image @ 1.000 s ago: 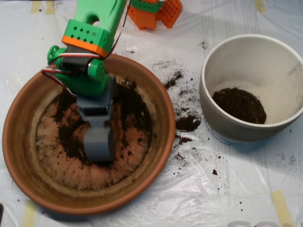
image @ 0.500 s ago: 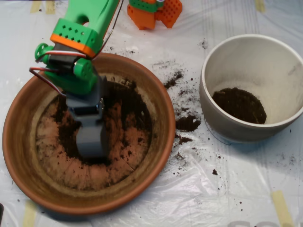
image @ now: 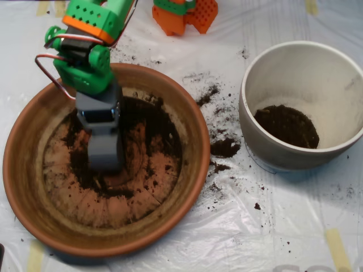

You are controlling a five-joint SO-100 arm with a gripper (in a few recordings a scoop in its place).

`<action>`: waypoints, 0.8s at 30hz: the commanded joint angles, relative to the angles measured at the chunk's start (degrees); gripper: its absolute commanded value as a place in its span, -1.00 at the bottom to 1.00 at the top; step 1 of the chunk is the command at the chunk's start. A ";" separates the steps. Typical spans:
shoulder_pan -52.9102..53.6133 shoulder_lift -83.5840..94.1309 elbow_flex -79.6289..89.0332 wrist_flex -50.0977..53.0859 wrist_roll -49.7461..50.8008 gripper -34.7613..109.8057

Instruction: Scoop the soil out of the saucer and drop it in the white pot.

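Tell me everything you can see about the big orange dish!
The saucer is a wide, shallow round dish that looks like orange-brown clay, with a raised rim and faint lines fanning across its floor. It sits flat on the plastic sheet, left of the white pot. Dark soil is smeared thinly inside, and the grey end effector is over it.

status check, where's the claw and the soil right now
Claw down in saucer, on the soil. White pot right, some soil inside. Spilled soil on plastic between; path clear.
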State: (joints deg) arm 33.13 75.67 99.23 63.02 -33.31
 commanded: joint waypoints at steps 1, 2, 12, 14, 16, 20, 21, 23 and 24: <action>0.70 6.06 8.00 -2.55 -1.41 -0.10; 0.44 6.15 8.44 -2.72 -1.23 -0.11; -0.18 8.26 12.13 -7.03 -0.35 -0.34; 0.00 9.23 13.36 -8.35 -0.44 -0.41; 0.26 10.37 14.33 -9.05 -0.44 -0.47; 0.09 12.39 15.38 -8.70 -1.32 -0.51; -0.09 13.18 15.38 -8.44 -1.05 -0.52; -0.26 15.64 15.38 -7.56 -0.18 -0.52; -0.53 16.96 15.29 -7.03 0.35 -0.52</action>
State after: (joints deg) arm 32.26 87.80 114.08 54.23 -33.66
